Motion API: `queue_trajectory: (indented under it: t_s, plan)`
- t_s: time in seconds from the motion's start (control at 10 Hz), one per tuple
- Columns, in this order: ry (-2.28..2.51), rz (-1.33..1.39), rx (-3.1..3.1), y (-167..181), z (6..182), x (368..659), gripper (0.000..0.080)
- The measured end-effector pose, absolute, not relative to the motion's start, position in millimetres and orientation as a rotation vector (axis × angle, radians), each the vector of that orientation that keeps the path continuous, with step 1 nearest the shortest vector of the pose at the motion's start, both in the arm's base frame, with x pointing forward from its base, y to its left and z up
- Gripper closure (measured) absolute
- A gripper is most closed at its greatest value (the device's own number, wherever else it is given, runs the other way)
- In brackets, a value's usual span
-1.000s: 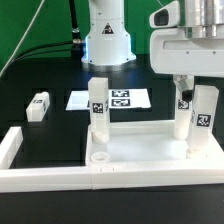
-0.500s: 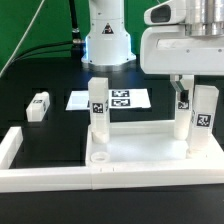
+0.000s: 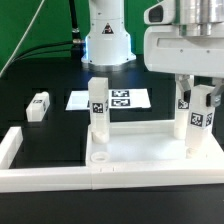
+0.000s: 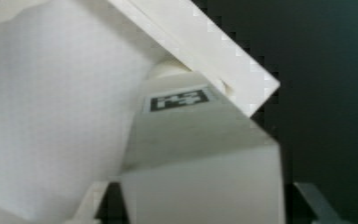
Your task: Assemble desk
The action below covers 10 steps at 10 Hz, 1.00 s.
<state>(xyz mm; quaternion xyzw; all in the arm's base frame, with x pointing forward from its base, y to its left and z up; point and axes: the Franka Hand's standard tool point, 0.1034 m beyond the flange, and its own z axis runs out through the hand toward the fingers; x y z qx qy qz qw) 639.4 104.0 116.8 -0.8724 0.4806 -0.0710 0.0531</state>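
Note:
The white desk tabletop point(image 3: 140, 150) lies upside down with three white tagged legs standing in it: one at the back left point(image 3: 98, 106), one at the back right point(image 3: 183, 112) and one at the exterior view's right point(image 3: 203, 118). A fourth leg point(image 3: 38, 105) lies loose on the black table at the left. My gripper point(image 3: 197, 88) is over the top of the right leg. In the wrist view that leg point(image 4: 202, 160) stands between my fingers point(image 4: 98, 200). My gripper point(image 4: 202, 205) is closed on it. The tabletop point(image 4: 51, 100) fills the left of that view.
The long white border frame point(image 3: 12, 150) runs along the front and left, with the tabletop against it. The marker board point(image 3: 122, 99) lies behind the tabletop. The robot base point(image 3: 107, 40) stands at the back. A round socket point(image 3: 100, 157) shows in the tabletop's near left corner.
My gripper has moved a little sideways and closed on the right leg. The right leg has turned; the other legs and tabletop have not moved.

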Motion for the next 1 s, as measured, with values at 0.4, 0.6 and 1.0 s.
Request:
queue_trajectory:
  t_s: [0.4, 0.6, 1.0]
  plan:
    - [2.039, -0.108, -2.175, 89.2, 114.0, 638.8, 0.0501]
    - [2.292, -0.040, -1.870, 93.6, 113.5, 637.3, 0.0501]
    - [2.280, -0.036, -1.888, 97.3, 113.3, 636.9, 0.0501]
